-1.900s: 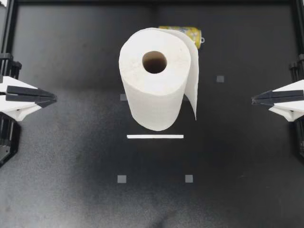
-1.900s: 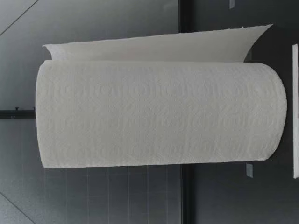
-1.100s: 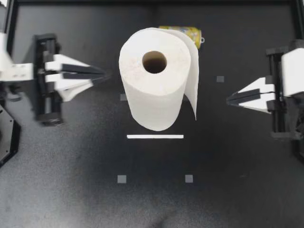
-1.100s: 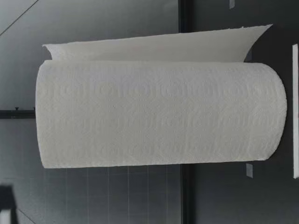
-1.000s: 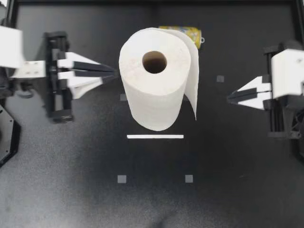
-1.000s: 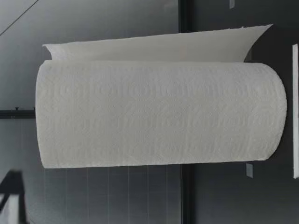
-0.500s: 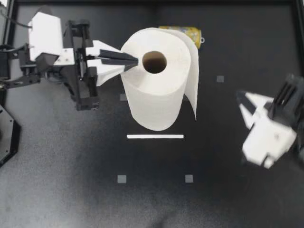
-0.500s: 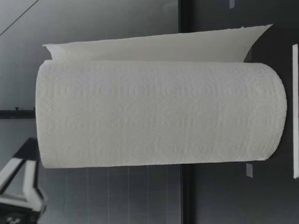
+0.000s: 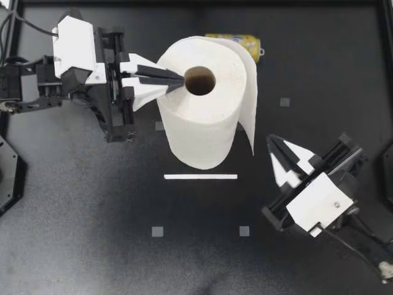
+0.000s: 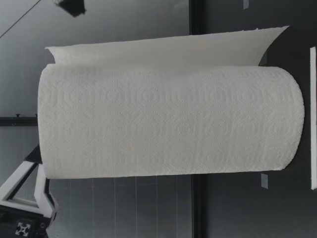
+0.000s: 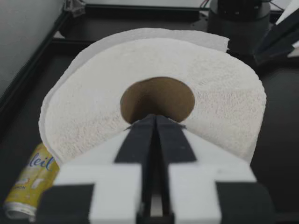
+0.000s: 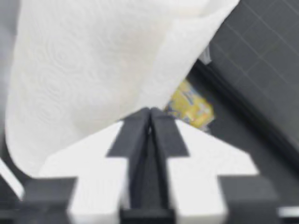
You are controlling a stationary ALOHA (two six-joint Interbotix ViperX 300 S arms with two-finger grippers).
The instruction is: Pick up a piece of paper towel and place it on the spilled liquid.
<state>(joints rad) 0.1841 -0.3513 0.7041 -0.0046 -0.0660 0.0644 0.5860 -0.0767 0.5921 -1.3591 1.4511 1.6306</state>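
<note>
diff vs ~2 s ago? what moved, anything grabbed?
Left gripper came in from the left; its tip is now over the top of the paper towel roll, by the core. Right gripper swung in from the right and turned to point at the loose sheet. Both jaws shut, nothing held. Roll, yellow can and white strip unmoved.

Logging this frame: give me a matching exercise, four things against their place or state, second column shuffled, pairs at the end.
Things
1. paper towel roll
2. yellow can
3. left gripper
4. right gripper

Places or states
A. lying on its side, partly hidden by the roll
B. fingers shut, tips over the roll's top
C. standing upright, with a loose sheet hanging off one side
D. fingers shut, tips pointing toward the loose sheet

Pairs: 1-C, 2-A, 3-B, 4-D
</note>
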